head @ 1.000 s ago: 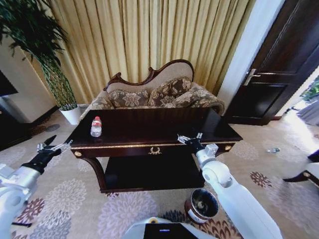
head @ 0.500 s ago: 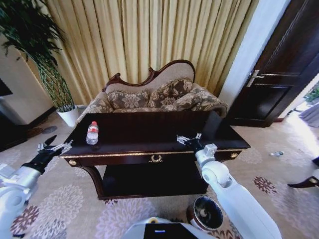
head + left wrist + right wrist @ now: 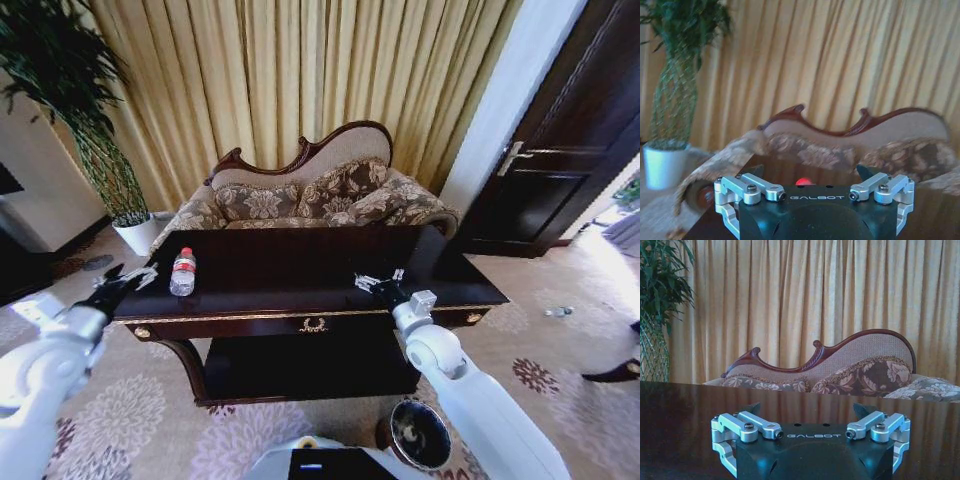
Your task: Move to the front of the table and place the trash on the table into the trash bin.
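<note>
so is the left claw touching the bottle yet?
Apart. The head view shows the open left claw short of the water bottle, with a strip of dark tabletop between its fingertips and the bottle.

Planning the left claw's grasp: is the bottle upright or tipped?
Upright: the bottle stands on the table, red cap on top.

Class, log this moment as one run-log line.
left tool: open, near bottle | right tool: open, over table front edge | bottle: upright on table | bin: on floor
</note>
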Available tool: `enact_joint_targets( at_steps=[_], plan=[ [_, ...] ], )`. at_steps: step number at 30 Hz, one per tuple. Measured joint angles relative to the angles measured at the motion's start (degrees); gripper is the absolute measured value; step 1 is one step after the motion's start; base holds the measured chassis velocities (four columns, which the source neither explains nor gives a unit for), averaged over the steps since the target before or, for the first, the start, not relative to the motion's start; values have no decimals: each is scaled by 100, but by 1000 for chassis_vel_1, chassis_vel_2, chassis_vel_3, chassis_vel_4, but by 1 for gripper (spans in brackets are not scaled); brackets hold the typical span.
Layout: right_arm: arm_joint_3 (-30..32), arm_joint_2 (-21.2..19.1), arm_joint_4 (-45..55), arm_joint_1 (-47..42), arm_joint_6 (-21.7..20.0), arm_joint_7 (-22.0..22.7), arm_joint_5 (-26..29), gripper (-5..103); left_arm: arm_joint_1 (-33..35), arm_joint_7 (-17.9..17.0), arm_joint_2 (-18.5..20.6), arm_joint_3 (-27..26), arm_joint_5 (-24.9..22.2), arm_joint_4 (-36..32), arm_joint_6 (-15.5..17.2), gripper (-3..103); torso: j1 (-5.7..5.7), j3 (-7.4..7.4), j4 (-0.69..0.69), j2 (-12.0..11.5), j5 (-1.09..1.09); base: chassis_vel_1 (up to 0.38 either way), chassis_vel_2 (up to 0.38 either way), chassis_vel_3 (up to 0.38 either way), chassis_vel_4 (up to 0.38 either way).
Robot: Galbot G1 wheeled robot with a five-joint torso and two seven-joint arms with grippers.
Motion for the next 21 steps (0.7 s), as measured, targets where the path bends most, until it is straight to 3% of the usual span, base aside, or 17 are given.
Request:
enact_joint_targets(
  at_steps=[1,3,6,7,14,17,21],
  plan=[
    [0,0,0,0,0,0,0,100,0,0,0,0,0,0,0,100,0,0,0,0,0,0,0,0,0],
    [17,-16,-21,16,-1,11,21,100,-286,-673,147,406,-216,48,155,100,0,0,0,0,-1,0,0,0,0],
    [23,-17,-46,25,-2,18,30,100,-474,-976,257,645,-440,68,288,100,0,0,1,0,-1,0,0,0,0],
    [25,2,-78,27,-3,19,31,100,-659,-1223,353,848,-653,90,408,100,0,0,1,0,-1,0,0,0,0],
    [14,142,-212,14,16,16,-33,100,-1223,-1811,647,1285,-1359,135,839,100,0,0,0,0,0,0,0,0,0],
    [9,176,-244,15,23,12,-55,100,-1327,-1924,722,1374,-1440,162,906,100,0,0,1,0,0,0,0,0,0],
    [-12,261,-325,25,47,-5,-109,100,-1534,-2475,886,1550,-2023,170,1022,100,0,0,0,0,0,0,0,0,0]
  ],
)
